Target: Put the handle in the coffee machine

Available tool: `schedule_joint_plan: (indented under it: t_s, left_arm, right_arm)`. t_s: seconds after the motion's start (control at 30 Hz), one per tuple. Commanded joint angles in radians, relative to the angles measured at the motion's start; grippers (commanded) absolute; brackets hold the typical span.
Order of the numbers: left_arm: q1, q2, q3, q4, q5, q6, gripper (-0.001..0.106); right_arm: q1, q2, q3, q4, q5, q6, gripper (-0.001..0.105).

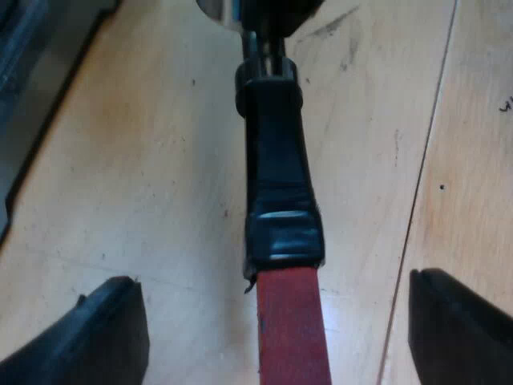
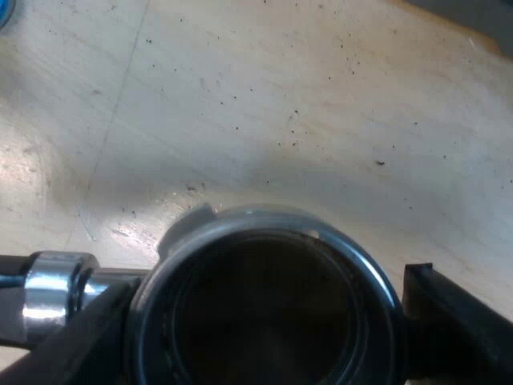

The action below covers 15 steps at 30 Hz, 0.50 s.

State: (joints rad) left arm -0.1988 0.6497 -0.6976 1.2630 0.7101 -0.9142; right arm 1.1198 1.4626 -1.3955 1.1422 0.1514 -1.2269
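Observation:
The metal holder lies over the wooden table. Its dark handle runs from the metal head down to the red end. My left gripper is open, one finger on each side of the red end and well apart from it. In the right wrist view I look down into the holder's round metal basket, with its chrome neck leading off sideways. My right gripper is shut on the basket, its black fingers pressing against the rim on both sides.
A dark body with a straight edge, probably the machine's base, stands beside the handle. A bit of something blue shows far from the basket. The wooden table top has seams and dark specks.

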Motion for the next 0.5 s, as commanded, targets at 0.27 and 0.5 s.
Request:
schedule_joint_plan:
  t_s: [0.27, 0.5]
  left_arm:
    - [-0.003, 0.000, 0.089, -0.045, -0.010, 0.067, 0.070]
    - [-0.003, 0.000, 0.158, -0.160, -0.046, 0.067, 0.070]
  right_arm:
    - [0.001, -0.019, -0.006, 0.000, 0.002, 0.034, 0.000]
    - [0.001, -0.019, -0.006, -0.014, -0.009, 0.042, 0.000]
